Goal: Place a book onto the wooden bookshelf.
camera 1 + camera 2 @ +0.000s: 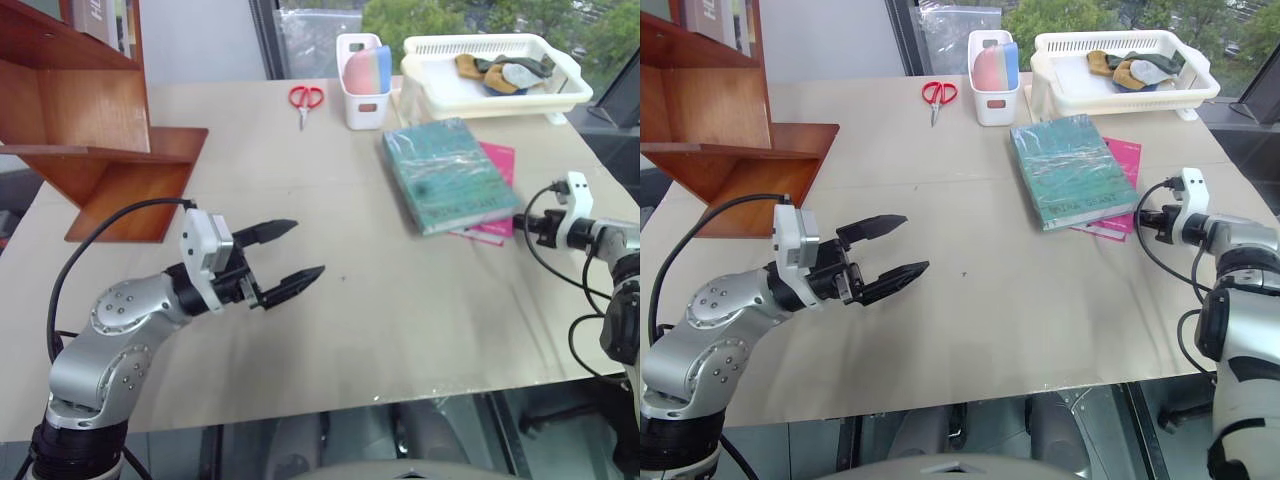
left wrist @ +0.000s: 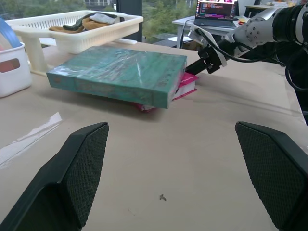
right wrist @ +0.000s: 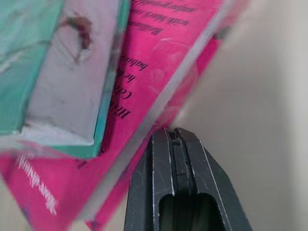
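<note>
My right gripper [image 1: 1143, 222] has its two black fingers pressed flat together, holding nothing, the tips right at the near corner of the thin bright pink book [image 1: 493, 190] that lies under the thick teal-green hardcover book [image 1: 446, 174]. My left gripper [image 1: 283, 258] hangs with its fingers spread wide and empty, well apart from the teal book, out toward the big reddish-brown wooden bookshelf [image 1: 95, 140].

The teal book lies flat on the pale tabletop [image 1: 990, 300], resting on the pink one and covering most of it. Just beyond the teal book stand the white plastic basket tray [image 1: 500, 75] and a small white container [image 1: 362, 70]; red-handled scissors [image 1: 306, 98] lie further out from it, on the shelf's side.

As I judge it, the step in hand is getting purchase on the teal book with the closed tip. To do it well, I should aim the wedge at the seam between teal and pink, not under the pink cover, or I will lift both. I should press in low and slow, then bring the open left jaws across to take the raised edge.

The teal book's long axis runs away from me, slanting slightly toward the bookshelf side at its far end. In the right wrist view its pale page edges [image 3: 62, 96] face my closed fingers.
</note>
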Available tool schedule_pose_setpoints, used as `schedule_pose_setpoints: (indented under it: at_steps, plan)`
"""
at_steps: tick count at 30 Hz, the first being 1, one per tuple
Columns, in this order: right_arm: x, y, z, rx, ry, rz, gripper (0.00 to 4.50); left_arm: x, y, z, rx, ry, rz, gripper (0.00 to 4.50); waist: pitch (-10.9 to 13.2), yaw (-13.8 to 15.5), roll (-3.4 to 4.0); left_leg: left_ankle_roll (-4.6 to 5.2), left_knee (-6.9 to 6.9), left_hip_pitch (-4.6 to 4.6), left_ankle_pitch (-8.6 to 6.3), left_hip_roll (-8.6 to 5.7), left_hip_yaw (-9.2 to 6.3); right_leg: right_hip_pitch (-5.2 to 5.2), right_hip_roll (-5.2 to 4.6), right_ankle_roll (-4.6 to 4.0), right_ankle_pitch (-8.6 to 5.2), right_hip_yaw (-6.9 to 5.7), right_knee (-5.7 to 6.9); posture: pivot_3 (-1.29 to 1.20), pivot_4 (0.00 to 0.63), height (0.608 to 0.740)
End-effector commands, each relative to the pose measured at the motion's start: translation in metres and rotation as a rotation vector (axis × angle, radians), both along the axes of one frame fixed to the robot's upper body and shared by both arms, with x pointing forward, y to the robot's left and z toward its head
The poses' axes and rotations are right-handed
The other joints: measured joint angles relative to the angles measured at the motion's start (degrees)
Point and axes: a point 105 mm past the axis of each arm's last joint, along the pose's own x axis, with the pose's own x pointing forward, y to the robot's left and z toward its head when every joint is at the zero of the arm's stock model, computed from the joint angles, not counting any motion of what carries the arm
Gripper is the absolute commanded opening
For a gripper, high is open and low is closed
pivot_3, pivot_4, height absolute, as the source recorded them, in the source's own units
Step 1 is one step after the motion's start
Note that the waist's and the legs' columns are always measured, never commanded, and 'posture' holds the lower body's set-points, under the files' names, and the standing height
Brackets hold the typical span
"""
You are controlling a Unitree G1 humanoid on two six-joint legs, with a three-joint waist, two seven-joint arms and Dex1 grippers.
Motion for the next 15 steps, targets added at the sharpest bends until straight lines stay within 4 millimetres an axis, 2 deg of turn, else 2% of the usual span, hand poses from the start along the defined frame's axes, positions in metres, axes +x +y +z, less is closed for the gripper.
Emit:
schedule_pose_setpoints:
  at_steps: [1,5,7,11,15]
  plan:
    - [-0.004,0.010,-0.002,0.026,0.010,0.063,0.04,-0.002,-0.004,0.009,0.000,-0.040,-0.025,4.50,0.0,0.1,0.00,0.00,0.00,0.00,0.00,0.00,-0.01,0.00,0.00,0.00,0.00,-0.01,0.00,0.00,0.150,0.740]
    - [-0.013,0.002,-0.009,-0.040,0.023,0.080,0.04,-0.001,-0.005,0.009,0.001,-0.044,-0.030,4.50,0.0,0.2,-0.02,0.00,0.02,0.00,0.00,0.00,-0.03,0.02,0.00,0.00,0.00,-0.02,0.01,0.00,0.150,0.740]
    - [-0.026,-0.008,-0.005,-0.110,0.025,0.123,0.04,-0.001,-0.005,0.009,0.002,-0.046,-0.027,4.50,0.0,0.2,-0.02,0.00,0.02,0.00,0.00,0.00,-0.04,0.02,0.00,0.00,0.00,-0.04,0.01,0.00,0.150,0.740]
    - [-0.046,-0.006,0.031,-0.138,-0.043,0.173,0.04,-0.002,-0.004,0.009,0.001,-0.045,-0.023,4.50,0.0,1.6,-0.01,0.00,0.03,-0.08,0.00,0.00,-0.08,0.01,-0.02,0.03,-0.03,-0.09,-0.03,0.00,0.150,0.740]
    - [-0.062,0.018,0.068,-0.156,-0.124,0.255,0.04,-0.002,-0.005,0.007,0.002,-0.040,-0.028,4.50,0.0,1.2,0.02,0.00,0.03,0.01,0.00,0.02,0.01,-0.01,0.00,0.05,-0.02,0.01,0.05,0.00,0.150,0.740]
